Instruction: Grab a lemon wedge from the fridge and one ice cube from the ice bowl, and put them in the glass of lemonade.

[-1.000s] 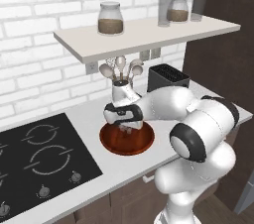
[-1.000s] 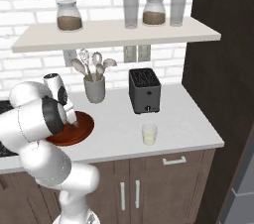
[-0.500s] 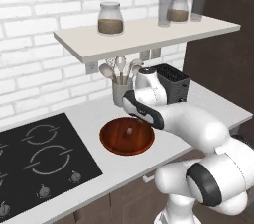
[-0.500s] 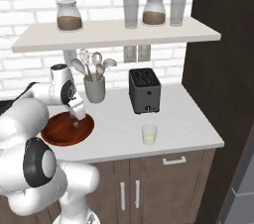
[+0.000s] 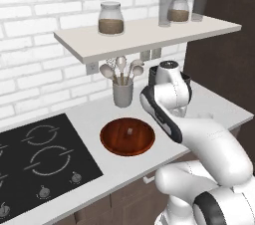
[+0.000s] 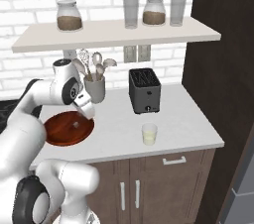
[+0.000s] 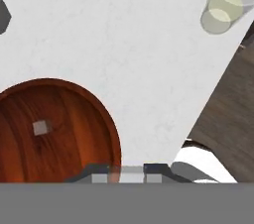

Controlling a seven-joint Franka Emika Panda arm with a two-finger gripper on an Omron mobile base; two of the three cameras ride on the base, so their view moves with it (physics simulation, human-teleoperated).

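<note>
Carrying an ice cube (image 7: 131, 173) from the ice bowl (image 7: 94, 119) toward the glass of lemonade (image 7: 223, 10).
The pincer (image 7: 130, 170) is pinching it narrowly; next it is needing to swing across the bench (image 7: 139, 59) above the glass.

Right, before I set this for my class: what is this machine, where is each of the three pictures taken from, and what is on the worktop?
It is a white robot arm with a two-finger gripper, in a computer-rendered kitchen. Two pictures come from cameras on its base, behind it to the left and to the right. The third looks along the gripper itself. On the counter stand a wooden bowl, a glass of lemonade, a toaster and a utensil cup, with a hob beside them. The gripper hangs above the bowl's edge, and a small pale ice cube appears to be pinched between its fingertips. A second cube lies in the bowl.
</note>
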